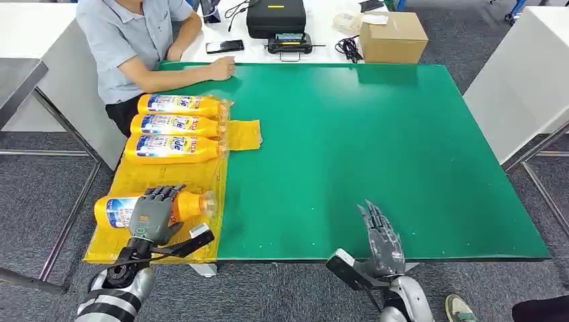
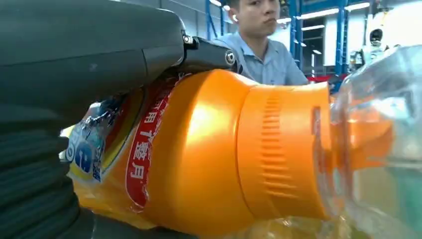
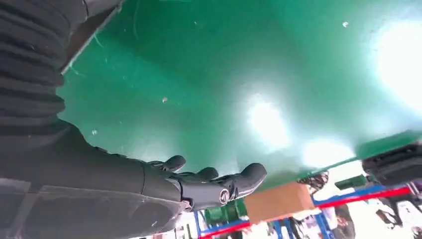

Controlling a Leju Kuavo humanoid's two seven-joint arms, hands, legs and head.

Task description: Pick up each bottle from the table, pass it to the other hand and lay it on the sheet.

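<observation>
1. Yellow plastic sheet (image 1: 117,249) lies along the left side of the green desk (image 1: 376,147) and hangs off its near left corner; four orange bottles lie on it, side by side, necks pointing toward the green.
2. Three bottles (image 1: 176,126) sit touching in a row at the far end of the sheet, just in front of a seated person (image 1: 131,40) whose hand rests on the far edge of the desk.
3. The fourth bottle (image 1: 121,209) lies nearer the robot, apart from those three, with a bare strip of sheet between.
4. The left robot hand (image 1: 153,213) lies over this bottle's body with its fingers draped across it. The left wrist view shows the bottle's orange shoulder and clear cap (image 2: 378,134) sticking out beyond the hand. It reads as a grip, and whether the hold is slackening I cannot tell.
5. The right robot hand (image 1: 381,236) is above the near edge of the desk, fingers straight and apart, holding nothing. The right wrist view shows the same flat open fingers (image 3: 214,181) over bare green.
6. Judgement: no bottle remains on the green surface in these views, so the task looks almost done. What seems left is letting go of the fourth bottle and drawing the left arm clear.
</observation>
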